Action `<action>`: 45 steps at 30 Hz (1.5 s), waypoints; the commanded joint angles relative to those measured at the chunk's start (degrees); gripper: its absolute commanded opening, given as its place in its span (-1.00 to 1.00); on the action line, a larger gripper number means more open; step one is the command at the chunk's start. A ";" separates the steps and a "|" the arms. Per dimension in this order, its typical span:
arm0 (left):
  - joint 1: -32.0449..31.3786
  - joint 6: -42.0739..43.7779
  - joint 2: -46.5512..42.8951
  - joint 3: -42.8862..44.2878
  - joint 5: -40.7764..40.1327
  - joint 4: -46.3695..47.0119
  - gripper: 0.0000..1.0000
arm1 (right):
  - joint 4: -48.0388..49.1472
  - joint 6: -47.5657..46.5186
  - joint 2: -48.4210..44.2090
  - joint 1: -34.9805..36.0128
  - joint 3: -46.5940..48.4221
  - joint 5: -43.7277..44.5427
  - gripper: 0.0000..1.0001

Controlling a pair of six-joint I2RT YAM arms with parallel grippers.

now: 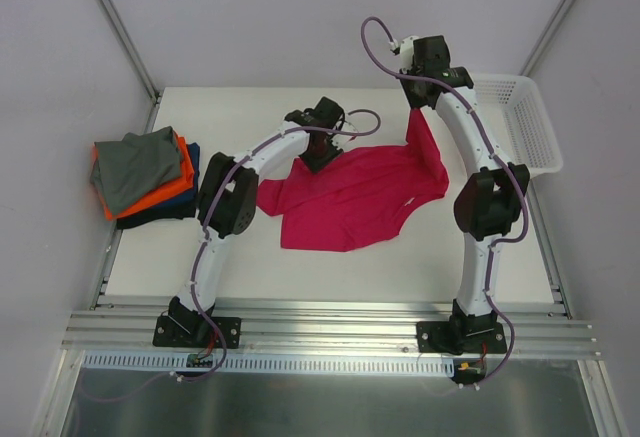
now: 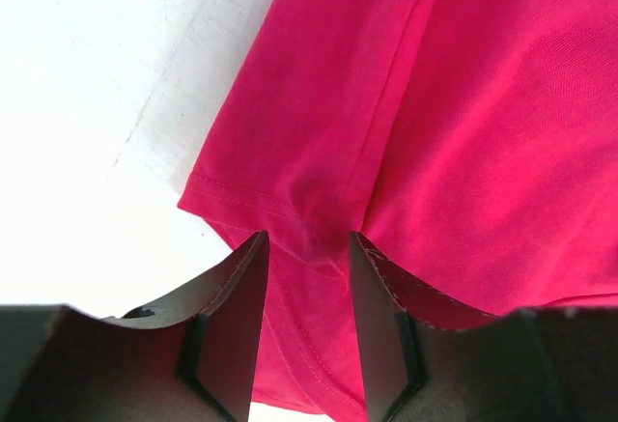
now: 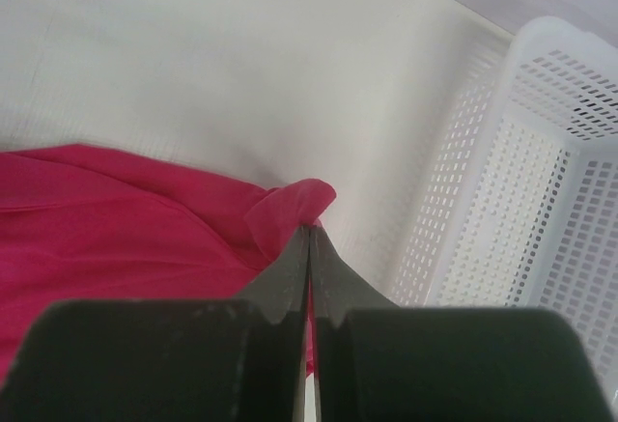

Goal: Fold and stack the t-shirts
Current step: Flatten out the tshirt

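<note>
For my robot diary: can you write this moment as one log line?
left gripper: open, straddling magenta-pink cloth t-shirt edge | right gripper: shut on t-shirt corner, lifted | folded grey-topped t-shirt stack: left

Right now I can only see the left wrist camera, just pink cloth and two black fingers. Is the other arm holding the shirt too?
Observer: Yes. The right end effector is shut on a corner of the bright magenta-pink cloth t-shirt, and that corner is held up off the white table.
Operator: Is anything near that arm?
Observer: A white plastic mesh basket sits just to its right, at the table's far right corner.
Operator: Where are the finished shirts?
Observer: A folded stack of t-shirts, grey on top of orange and dark navy, lies at the table's left edge.
</note>
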 commanded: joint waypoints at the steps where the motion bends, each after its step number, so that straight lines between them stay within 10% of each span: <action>1: -0.43 0.96 -0.20 2.57 -0.80 -1.88 -0.26 | 1.36 0.34 -0.54 0.37 3.30 0.60 -0.99; 38: -0.87 -2.11 1.04 1.33 3.86 -5.92 -0.35 | 1.36 0.95 0.61 -0.15 4.09 0.25 -0.99; 45: -0.61 -1.32 1.56 3.36 2.54 -5.75 -0.75 | 1.36 0.95 0.43 -0.15 4.10 0.34 -0.99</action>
